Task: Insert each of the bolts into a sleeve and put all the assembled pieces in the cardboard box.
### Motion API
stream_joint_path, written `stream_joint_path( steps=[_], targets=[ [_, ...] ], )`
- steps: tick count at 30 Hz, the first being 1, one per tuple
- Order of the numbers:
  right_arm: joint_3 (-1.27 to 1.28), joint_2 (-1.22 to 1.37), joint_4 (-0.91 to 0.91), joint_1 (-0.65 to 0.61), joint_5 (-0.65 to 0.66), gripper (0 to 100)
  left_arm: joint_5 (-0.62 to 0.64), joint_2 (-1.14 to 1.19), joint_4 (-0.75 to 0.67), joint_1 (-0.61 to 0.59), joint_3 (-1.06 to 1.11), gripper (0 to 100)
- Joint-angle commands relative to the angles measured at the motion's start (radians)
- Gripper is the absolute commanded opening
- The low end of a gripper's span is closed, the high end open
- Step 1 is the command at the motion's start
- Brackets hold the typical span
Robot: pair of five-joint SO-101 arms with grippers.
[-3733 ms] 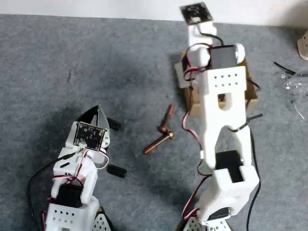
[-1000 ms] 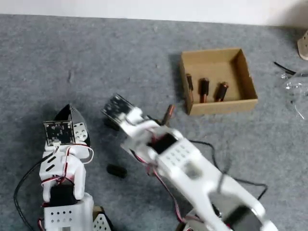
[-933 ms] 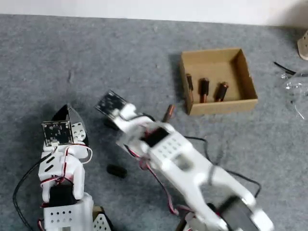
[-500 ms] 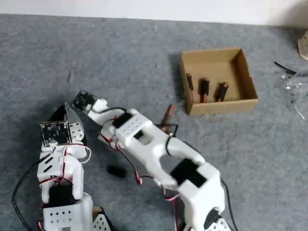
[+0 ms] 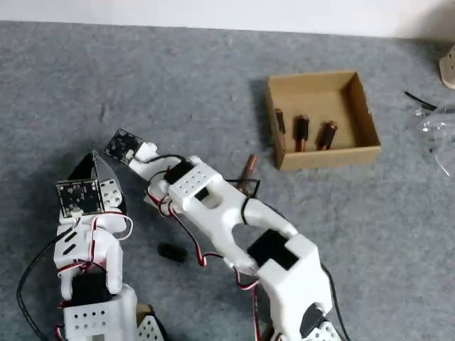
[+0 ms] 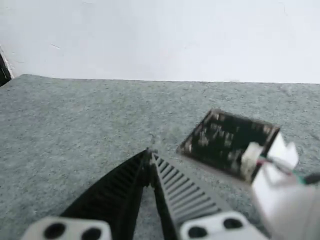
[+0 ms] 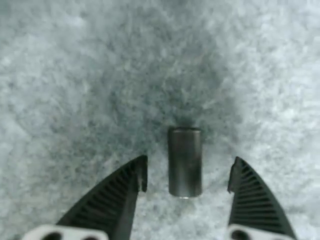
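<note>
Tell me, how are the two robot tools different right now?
The left tool is shut, tips touching; the right tool is open. Nothing sits in the left tool, while a dark sleeve lies on the grey carpet between the right tool's tips. The left tool points out across the carpet; the right tool faces straight down at it. Both are dark and ribbed.

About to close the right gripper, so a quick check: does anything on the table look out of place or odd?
Only the crowding: the right arm's dark wrist camera board sits very close to the shut left gripper. The black cylindrical sleeve lies squarely inside the open right gripper.
</note>
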Motion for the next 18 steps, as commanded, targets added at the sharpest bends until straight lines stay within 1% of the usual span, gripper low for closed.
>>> stream_joint_path(
  steps=[1, 5, 15, 16, 18],
  targets=[
    [-0.022, 0.025, -0.027, 0.018, 0.015, 23.8, 0.006, -0.018, -0.025, -0.024, -0.001, 1],
    [-0.025, 0.079, -0.027, 0.018, 0.015, 23.8, 0.006, -0.018, -0.025, -0.022, 0.002, 1],
    [-0.039, 0.087, -0.028, 0.021, 0.014, 23.2, 0.006, -0.018, -0.025, -0.022, 0.004, 1],
    [-0.039, 0.087, -0.028, 0.022, 0.014, 21.1, 0.006, -0.018, -0.025, -0.022, 0.004, 1],
    [-0.039, 0.087, -0.028, 0.022, 0.014, 13.1, 0.008, -0.018, -0.025, -0.022, 0.004, 1]
  ],
)
